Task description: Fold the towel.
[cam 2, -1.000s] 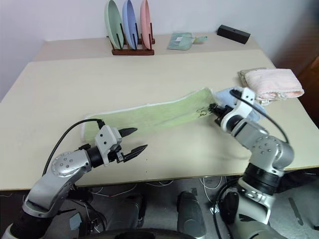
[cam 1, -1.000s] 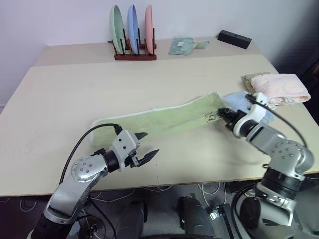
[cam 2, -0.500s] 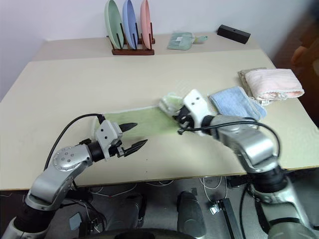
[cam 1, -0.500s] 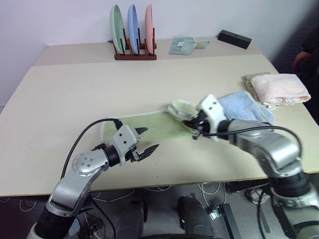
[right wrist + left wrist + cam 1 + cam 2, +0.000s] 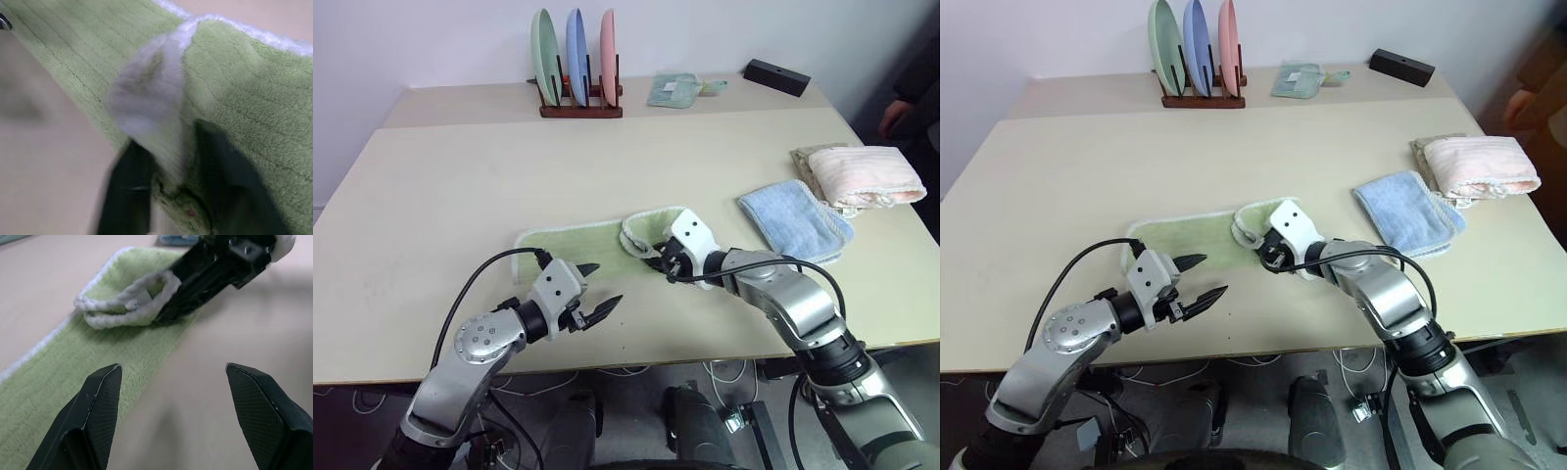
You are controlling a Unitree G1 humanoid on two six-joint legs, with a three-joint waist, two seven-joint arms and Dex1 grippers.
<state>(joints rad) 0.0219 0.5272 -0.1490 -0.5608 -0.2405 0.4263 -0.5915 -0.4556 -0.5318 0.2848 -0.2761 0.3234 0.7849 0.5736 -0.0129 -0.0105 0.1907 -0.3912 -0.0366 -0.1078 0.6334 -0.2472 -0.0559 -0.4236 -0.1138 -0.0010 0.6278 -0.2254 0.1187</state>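
Room: pale wall behind a beige table; a raised shelf of the same colour runs along the table's far edge
Right fingers: the right gripper has the towel's folded-over end between its two black fingers; whether they clamp the cloth or stand loose around it I cannot tell
Left fingers: the left gripper hangs with its fingers spread wide and nothing between them, just beside the towel's near edge
Towel: the light green towel lies flat near the middle of the table's near edge, its right end turned back over itself
Right edge: a folded blue towel, then a folded pink towel further out
Far shelf: a rack of plates, a small greenish dustpan, a black box
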